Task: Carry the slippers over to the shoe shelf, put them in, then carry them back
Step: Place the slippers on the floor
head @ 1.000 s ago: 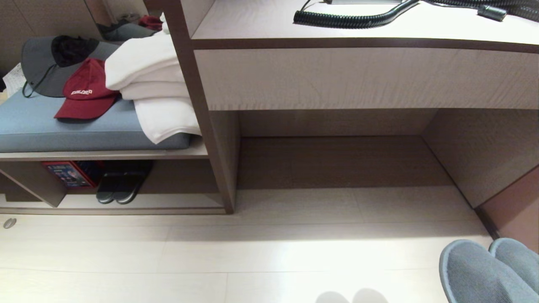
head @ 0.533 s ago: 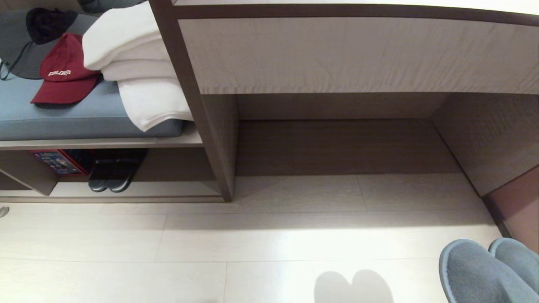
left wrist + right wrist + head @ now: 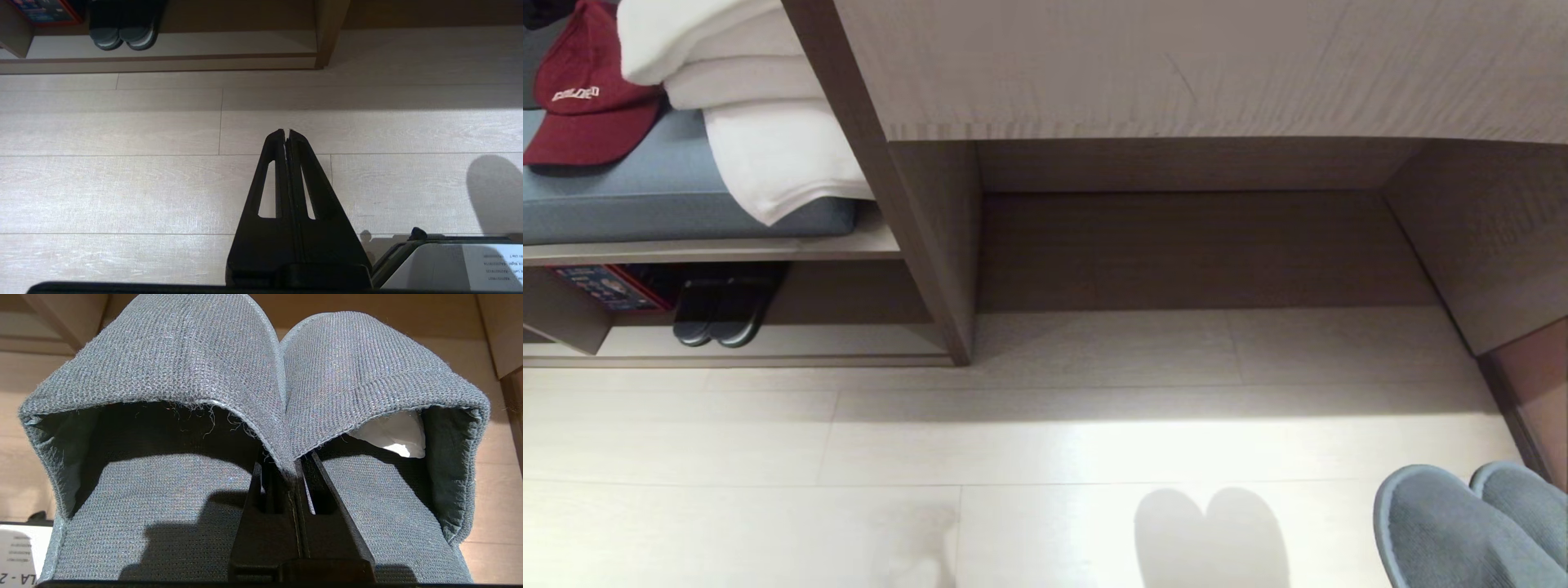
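Item: 2 slippers, lower right of our head view, pinched by our right gripper. Left gripper: fingers together, empty. Shoe shelf: middle left.

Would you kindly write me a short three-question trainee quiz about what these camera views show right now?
1. True or false: the right gripper is shut on the soft grey-blue closed-toe slippers.
2. What already lies in the low pale wood-grain shoe shelf? A) white folded towels B) a dark, near-black pair of slippers C) a red cap
3. Fill in: the left gripper is ____ above the pale plank floor, holding nothing.

Key: 1 true, pinching both inner edges together. 2 B, the dark pair. 3 shut.
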You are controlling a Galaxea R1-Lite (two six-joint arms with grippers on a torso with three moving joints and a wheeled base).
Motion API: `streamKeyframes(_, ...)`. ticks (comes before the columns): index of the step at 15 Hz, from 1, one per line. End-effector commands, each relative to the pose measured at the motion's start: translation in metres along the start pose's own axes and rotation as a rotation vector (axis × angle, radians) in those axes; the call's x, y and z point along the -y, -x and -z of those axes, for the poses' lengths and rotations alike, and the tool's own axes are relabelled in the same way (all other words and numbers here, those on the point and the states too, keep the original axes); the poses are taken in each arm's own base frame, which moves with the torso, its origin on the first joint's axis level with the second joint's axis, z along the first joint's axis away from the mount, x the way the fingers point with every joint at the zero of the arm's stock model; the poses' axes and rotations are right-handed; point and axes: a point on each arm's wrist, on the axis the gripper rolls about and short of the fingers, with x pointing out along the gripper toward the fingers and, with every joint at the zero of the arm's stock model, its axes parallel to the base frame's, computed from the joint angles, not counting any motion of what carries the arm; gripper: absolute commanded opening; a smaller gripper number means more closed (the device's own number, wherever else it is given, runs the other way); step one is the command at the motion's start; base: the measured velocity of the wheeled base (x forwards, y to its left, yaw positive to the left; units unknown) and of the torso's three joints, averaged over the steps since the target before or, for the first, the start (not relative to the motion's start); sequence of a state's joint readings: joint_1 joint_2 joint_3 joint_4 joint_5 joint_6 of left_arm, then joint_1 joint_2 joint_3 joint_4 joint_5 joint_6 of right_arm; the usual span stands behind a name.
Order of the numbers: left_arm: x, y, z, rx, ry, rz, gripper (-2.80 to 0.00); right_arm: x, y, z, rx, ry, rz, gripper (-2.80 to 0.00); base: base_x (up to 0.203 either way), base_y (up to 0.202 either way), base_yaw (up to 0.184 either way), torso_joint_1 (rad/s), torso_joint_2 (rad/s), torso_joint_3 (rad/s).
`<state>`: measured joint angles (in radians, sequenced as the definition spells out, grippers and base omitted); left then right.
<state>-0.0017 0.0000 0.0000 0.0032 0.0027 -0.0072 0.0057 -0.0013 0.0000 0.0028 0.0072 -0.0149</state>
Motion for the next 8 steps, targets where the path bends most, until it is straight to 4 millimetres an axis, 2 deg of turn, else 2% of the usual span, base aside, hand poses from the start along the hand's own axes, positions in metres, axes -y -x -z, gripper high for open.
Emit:
streamKeyframes(1, 0.0000, 0.0000, 0.0001, -0.001, 0.002, -0.001, -2.80, 0.0000, 0.0001, 0.0001, 0.002, 0.000, -0.001, -2.80, 0.000, 0.000, 0.000, 0.007, 0.00, -0.207)
streamKeyframes(8, 0.0000, 0.0000, 0.0001, -0.001, 0.002, -0.001, -2.80, 0.0000, 0.0001, 0.0001, 0.002, 0.000, -0.001, -2.80, 0.000, 0.000, 0.000, 0.004, 0.00, -0.195)
